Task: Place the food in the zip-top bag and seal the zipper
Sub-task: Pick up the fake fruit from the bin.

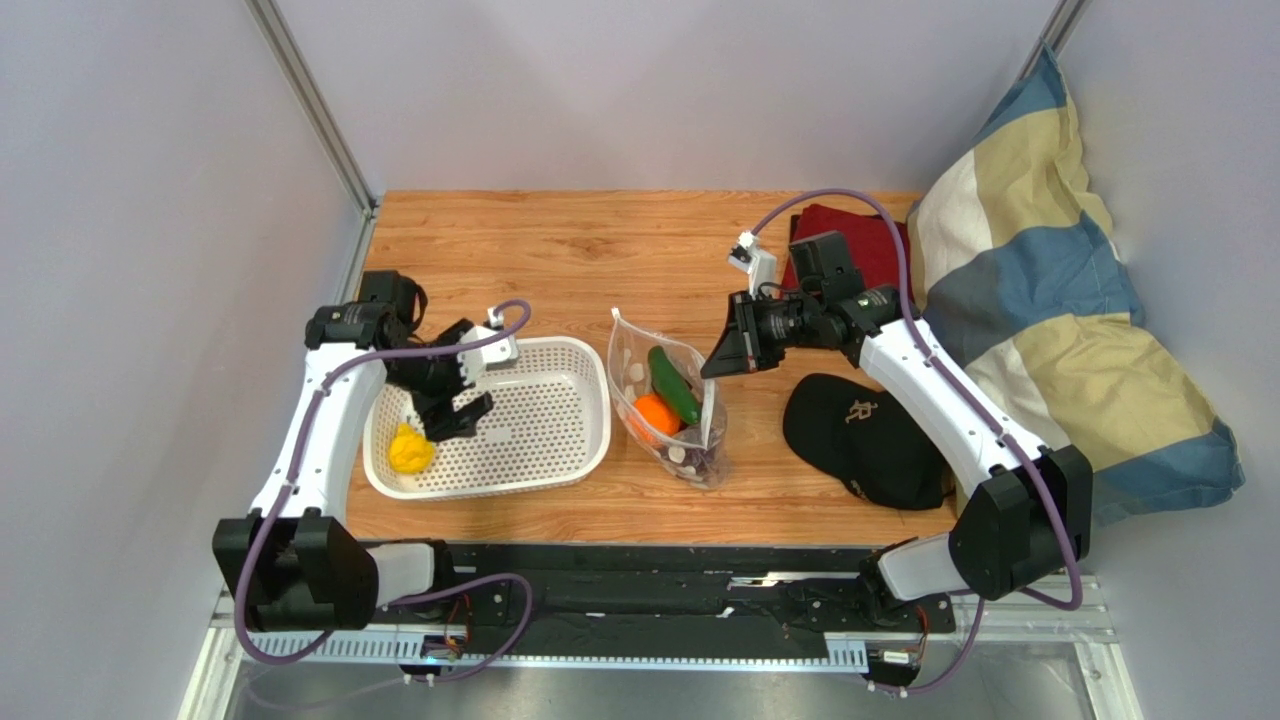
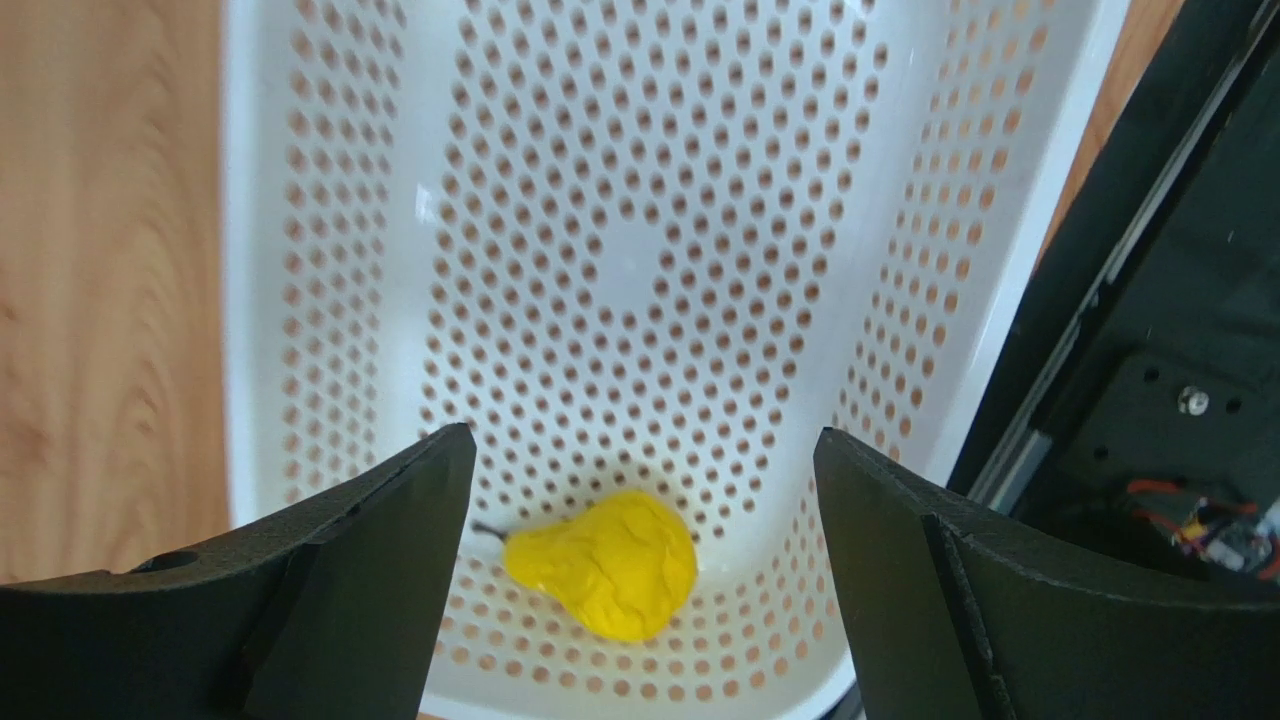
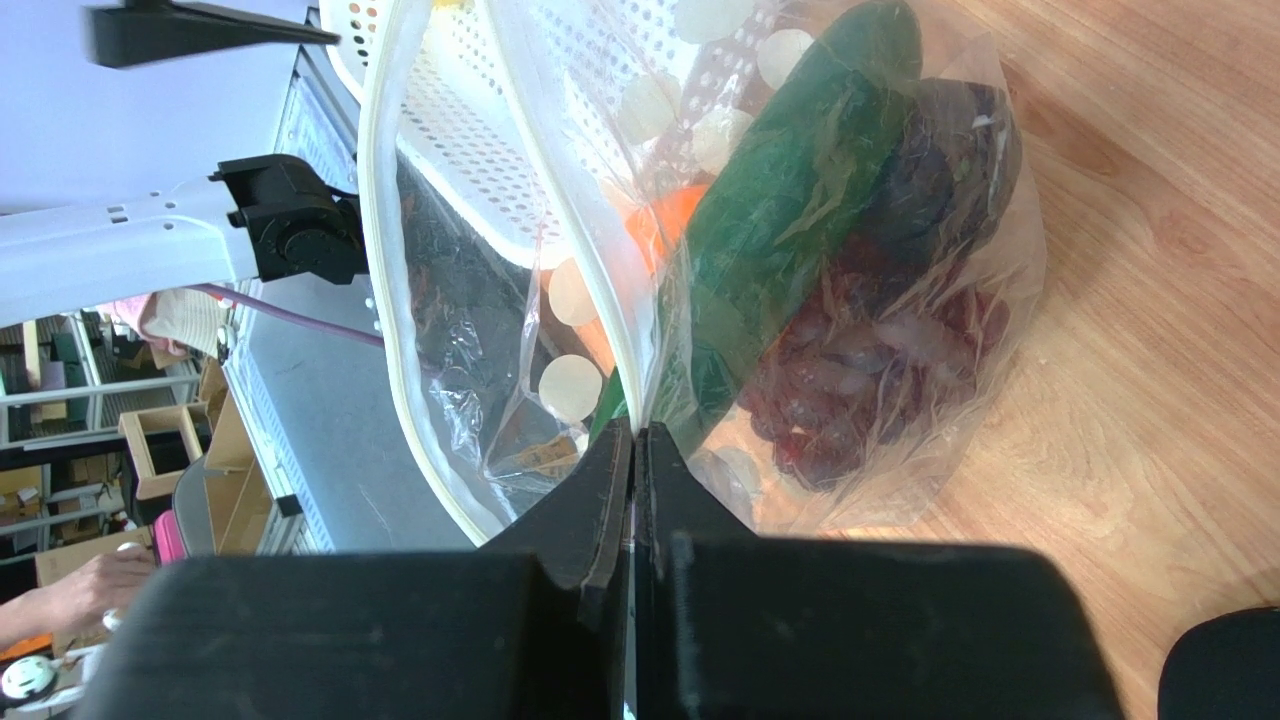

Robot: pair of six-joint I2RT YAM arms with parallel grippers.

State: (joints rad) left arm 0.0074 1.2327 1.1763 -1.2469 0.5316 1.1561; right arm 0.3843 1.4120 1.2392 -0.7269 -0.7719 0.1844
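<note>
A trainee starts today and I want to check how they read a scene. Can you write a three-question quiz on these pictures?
1. True or false: the right pincer is shut on the edge of the zip-top bag.
2. Multiple choice: the left pincer, above the pear in the white basket, is A) open B) shut empty C) shut on the pear.
3. Fill in: the long green food inside the bag is the ____.
Key: 1 true. 2 A. 3 cucumber.
</note>
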